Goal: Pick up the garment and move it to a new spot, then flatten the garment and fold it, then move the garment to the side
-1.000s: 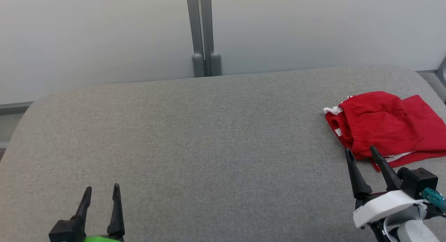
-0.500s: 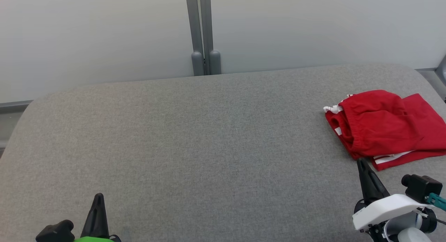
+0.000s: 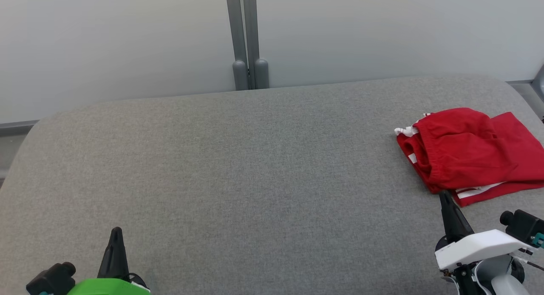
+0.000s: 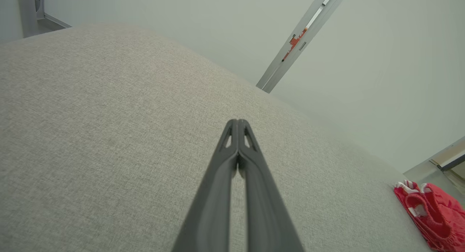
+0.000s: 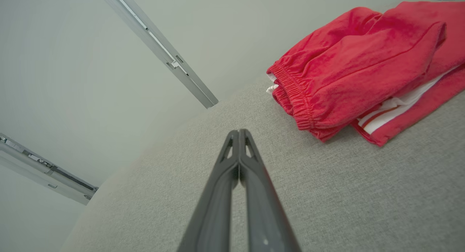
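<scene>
The garment (image 3: 467,152) is a pair of red shorts with white stripes, folded and lying near the right end of the grey padded table (image 3: 255,159). The right wrist view shows the garment (image 5: 356,66) with its elastic waistband toward me. My right gripper (image 3: 445,196) is shut and empty, its tip just in front of the garment's near edge, apart from it. At the lower left my left gripper (image 3: 115,232) is shut on nothing, far from the garment (image 4: 432,215). Both wrist views show the fingers (image 4: 238,135) pressed together above bare cloth.
A grey double post (image 3: 244,35) stands against the pale wall behind the table's middle. The table's rounded corners fall away at far left and far right. A metal fitting (image 3: 539,80) stands at the right edge.
Both grippers have shut from open. The right gripper stayed near the garment's near edge; the left gripper stayed nearly in place. The camera shifted slightly.
</scene>
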